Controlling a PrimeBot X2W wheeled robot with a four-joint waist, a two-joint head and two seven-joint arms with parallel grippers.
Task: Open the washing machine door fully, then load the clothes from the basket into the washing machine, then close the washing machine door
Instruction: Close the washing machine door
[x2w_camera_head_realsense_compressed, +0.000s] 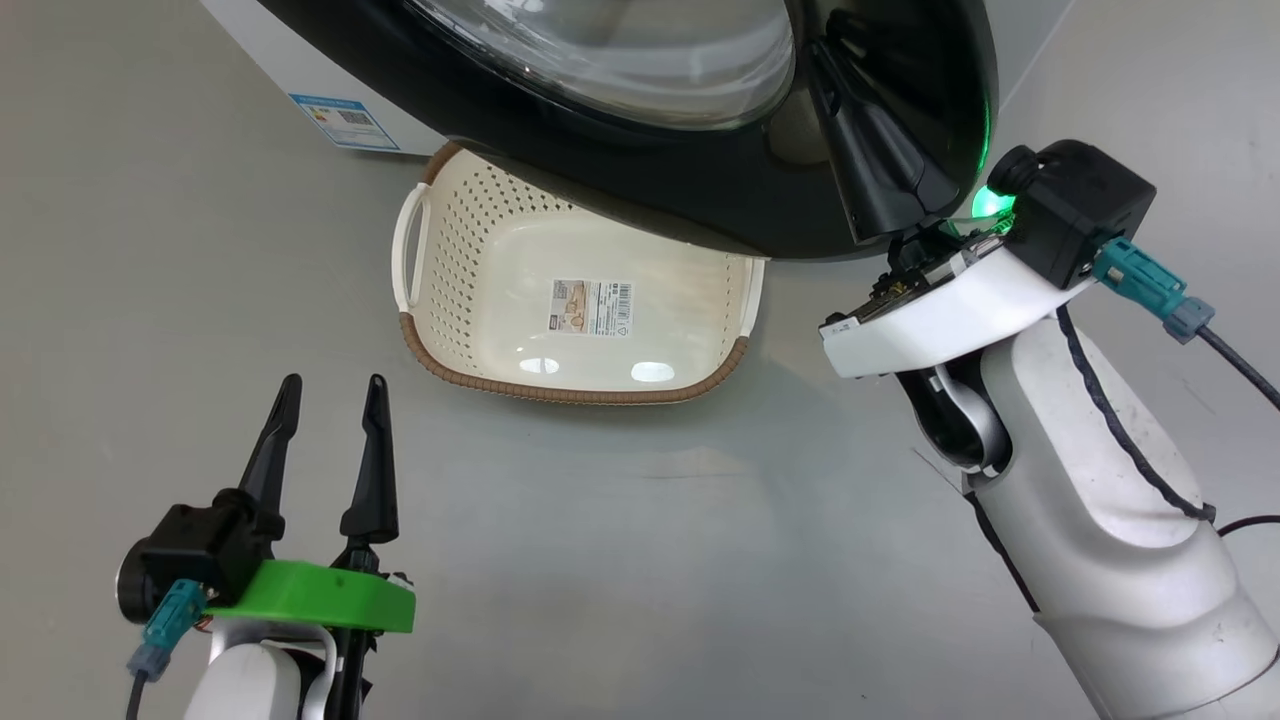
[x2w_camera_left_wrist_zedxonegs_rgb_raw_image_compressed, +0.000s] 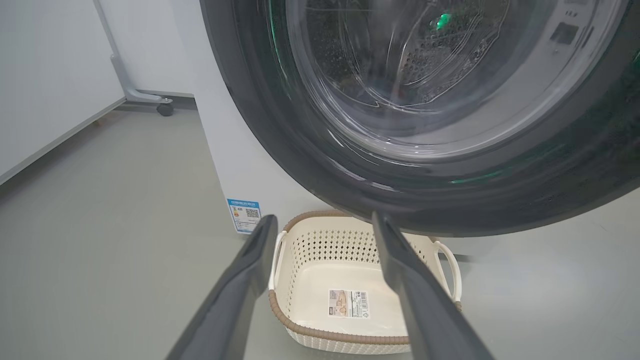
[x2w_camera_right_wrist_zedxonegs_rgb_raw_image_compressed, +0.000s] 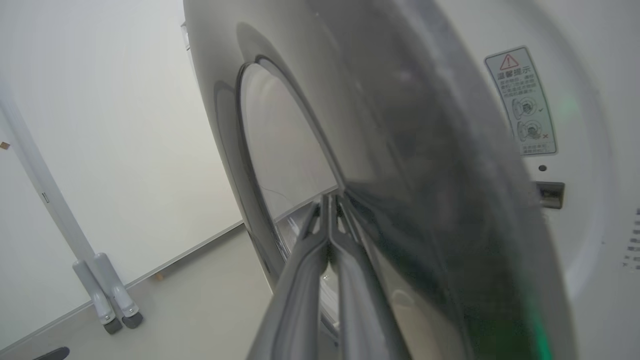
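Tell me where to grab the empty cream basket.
Probably best: pinch the near brown woven rim of the cream-white perforated plastic basket, coming from above on the robot's side with the open left end effector. That edge lies clear; the far end sits beneath the glossy black round door.

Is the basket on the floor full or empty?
Empty. In the head view the basket shows its bare cream bottom and its label sticker; nothing lies inside it.
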